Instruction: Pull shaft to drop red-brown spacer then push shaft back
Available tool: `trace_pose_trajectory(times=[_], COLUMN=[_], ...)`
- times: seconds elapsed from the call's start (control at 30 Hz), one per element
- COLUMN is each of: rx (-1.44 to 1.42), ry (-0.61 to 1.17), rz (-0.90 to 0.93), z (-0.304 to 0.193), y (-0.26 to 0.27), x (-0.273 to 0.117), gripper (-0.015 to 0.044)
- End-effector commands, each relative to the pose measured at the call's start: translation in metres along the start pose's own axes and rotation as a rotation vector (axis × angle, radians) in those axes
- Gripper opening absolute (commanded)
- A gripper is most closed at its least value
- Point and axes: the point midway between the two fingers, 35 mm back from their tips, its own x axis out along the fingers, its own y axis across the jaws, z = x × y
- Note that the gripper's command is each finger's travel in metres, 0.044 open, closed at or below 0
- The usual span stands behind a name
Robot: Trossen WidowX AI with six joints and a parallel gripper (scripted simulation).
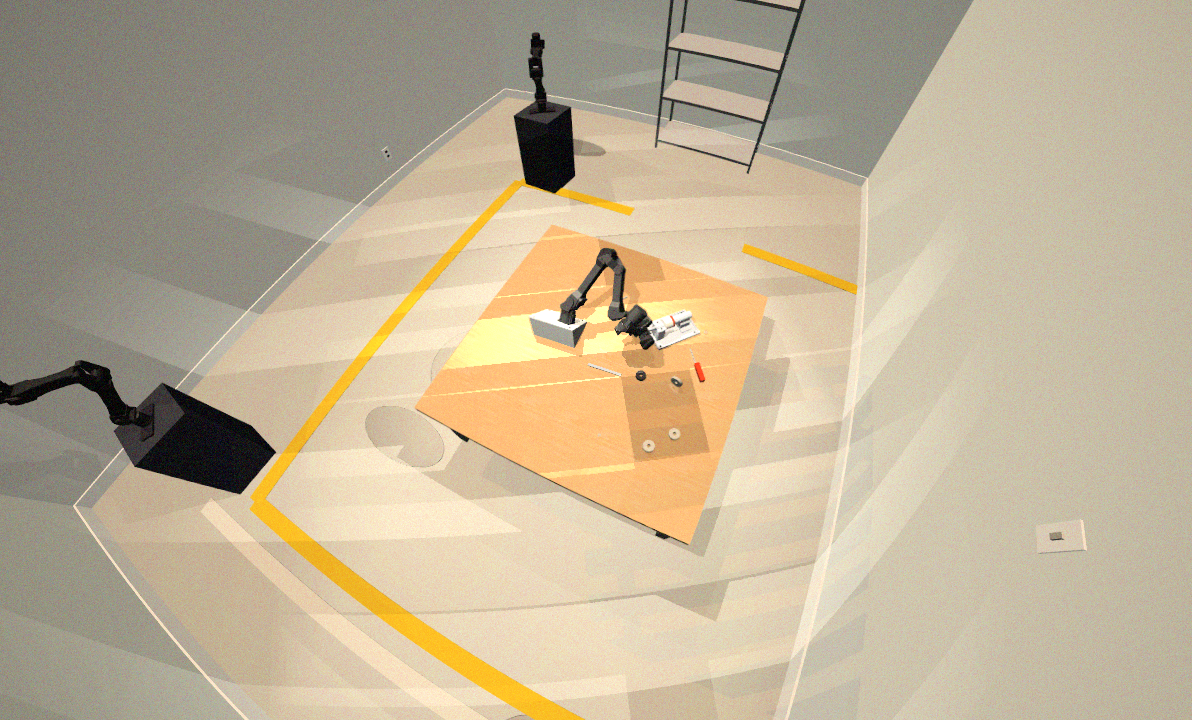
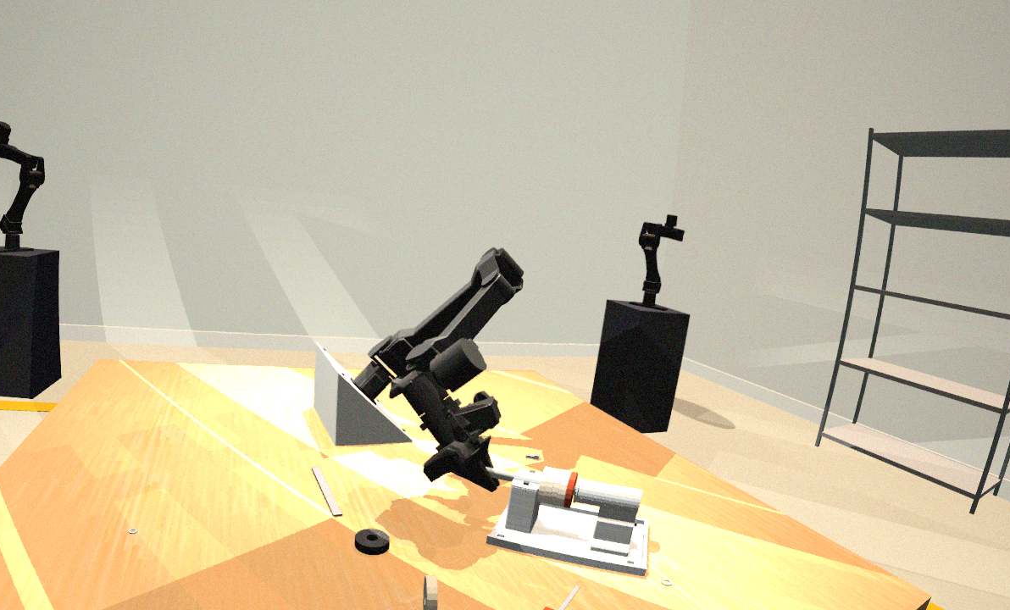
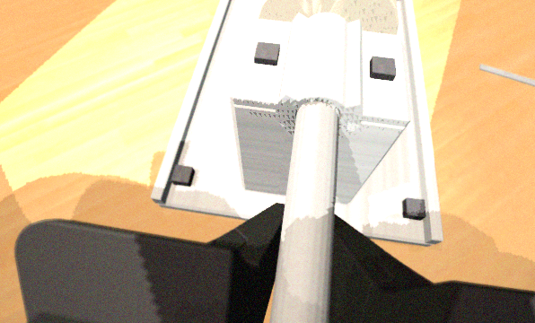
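My gripper [image 1: 650, 339] [image 2: 496, 477] [image 3: 301, 218] is shut on the pale shaft [image 2: 505, 474] [image 3: 312, 179], just outside the smaller support block [image 2: 524, 507] [image 3: 265, 148]. The shaft runs through that block. The red-brown spacer [image 1: 672, 320] [image 2: 571, 490] stands upright in line with the shaft, between the pale spacers [image 2: 555, 486] [image 3: 371, 13] and the big housing block [image 2: 608, 501]. It is above the white base plate [image 2: 554, 554] [image 3: 214, 103], not on the table. Whether it touches the housing I cannot tell. The shaft's inner end is hidden, and the wrist view does not show the red-brown spacer.
On the table [image 1: 510, 394] lie a black ring [image 1: 640, 376] [image 2: 372, 541], a pale ring on edge [image 1: 676, 382] [image 2: 430, 591], two white rings [image 1: 648, 445] [image 1: 674, 434], a thin strip [image 1: 604, 368] [image 2: 326, 491] and a red-handled tool [image 1: 699, 372]. The arm stands on a grey wedge [image 1: 557, 329] [image 2: 360, 424].
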Motion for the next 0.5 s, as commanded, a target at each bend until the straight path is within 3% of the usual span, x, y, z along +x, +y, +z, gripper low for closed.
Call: trace_pose_trajectory(times=[0.0,0.47], rx=[-0.001,-0.001], ry=[0.000,0.000], rz=[0.002,0.002], z=[-0.0011,-0.0023], y=[0.0004,0.0004], x=[-0.0009,-0.0021], gripper=[0.0000,0.0000])
